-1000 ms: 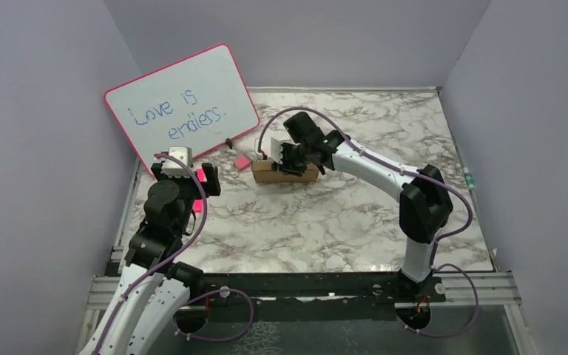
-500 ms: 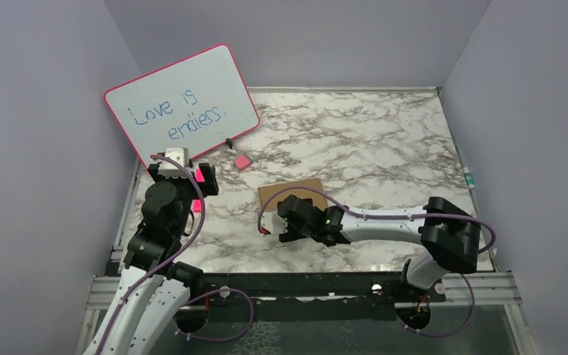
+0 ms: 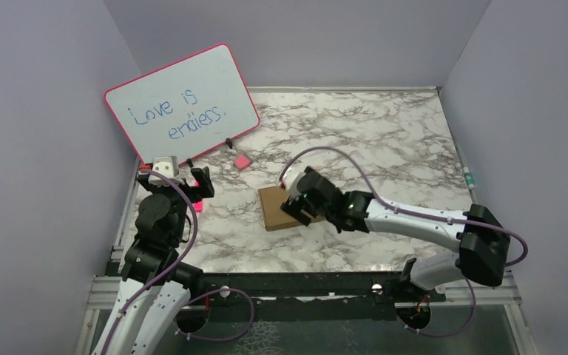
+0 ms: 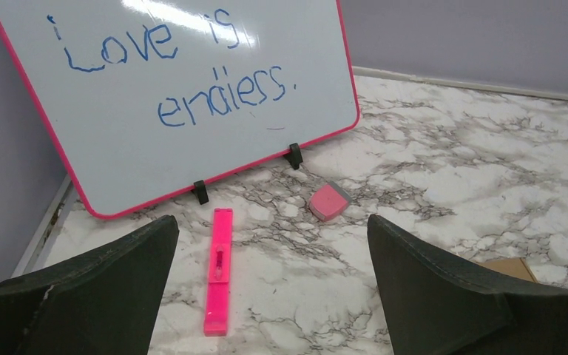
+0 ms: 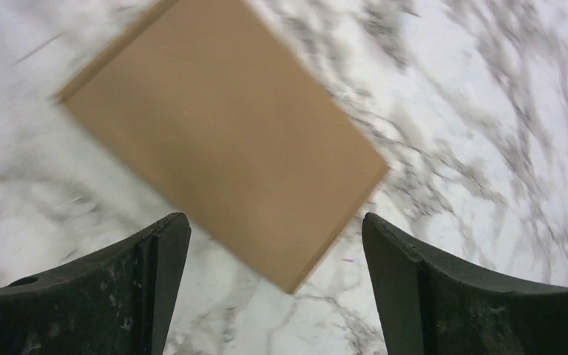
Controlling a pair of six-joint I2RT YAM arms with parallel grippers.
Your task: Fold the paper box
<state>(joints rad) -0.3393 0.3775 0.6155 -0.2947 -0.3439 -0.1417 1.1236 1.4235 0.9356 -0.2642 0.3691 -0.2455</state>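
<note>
Hovering over the paper box (image 5: 222, 140), the right pincer (image 5: 272, 222) has its jaws spread wide and grips nothing. The box lies flat on the desk (image 3: 384, 148), near the middle, with a corner pointing between the jaws. A good next move is probably to leave the box, which is already folded shut, and draw the right arm back. The wrist view is blurred and shows no creases. The left pincer (image 4: 272, 225) is likewise open and empty. It sits well apart by the whiteboard (image 3: 181, 103).
</note>
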